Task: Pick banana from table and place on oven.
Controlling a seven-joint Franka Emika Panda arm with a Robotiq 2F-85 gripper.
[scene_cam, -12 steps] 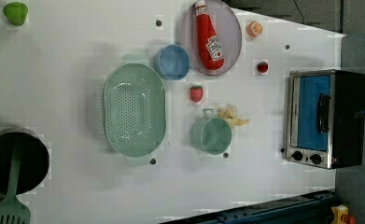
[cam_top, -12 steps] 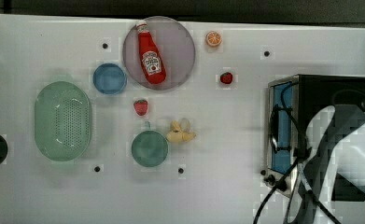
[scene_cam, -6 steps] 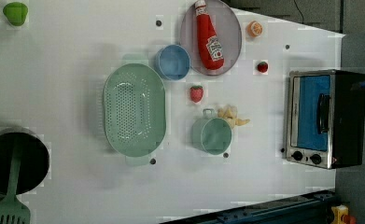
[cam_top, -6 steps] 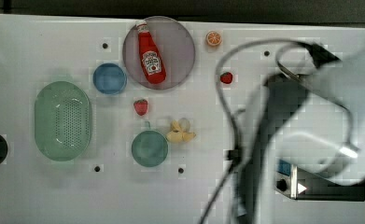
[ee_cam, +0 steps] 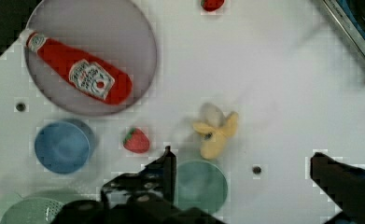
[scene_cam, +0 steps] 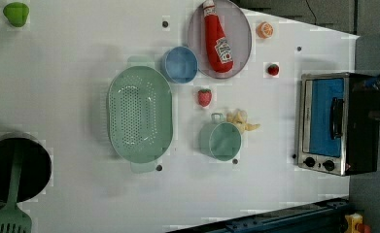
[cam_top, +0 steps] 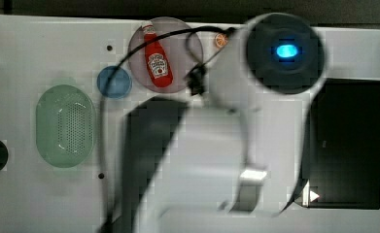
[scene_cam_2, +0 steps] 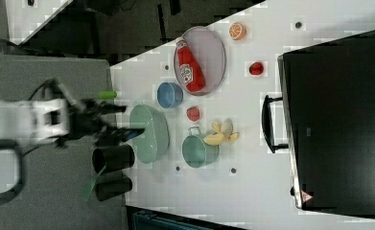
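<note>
The banana [scene_cam: 242, 121], small, pale yellow and partly peeled, lies on the white table [scene_cam: 80, 204] right beside a teal cup [scene_cam: 221, 141]. In the wrist view the banana [ee_cam: 216, 133] lies ahead of my gripper [ee_cam: 245, 177], between the lines of its two dark fingers [ee_cam: 161, 170], which stand wide open with nothing between them. In the right view the gripper [scene_cam_2: 125, 120] hangs high, well apart from the banana [scene_cam_2: 221, 134]. The oven [scene_cam: 336, 124] stands at the left view's right; its black top [cam_top: 345, 143] is bare. In the top view my arm hides the banana.
A strawberry [scene_cam: 204, 97] and a blue bowl [scene_cam: 180, 64] lie near the cup. A ketchup bottle [scene_cam: 217, 36] rests on a grey plate [scene_cam: 241, 29]. A green colander [scene_cam: 139, 119], an orange slice [scene_cam: 264, 30], a small red fruit [scene_cam: 273, 70] and a black pot [scene_cam: 12, 167] also stand on the table.
In the top view my arm has swung from over the oven to above the middle of the table, covering the cup and banana. The banana has not moved. The fingers stay open.
</note>
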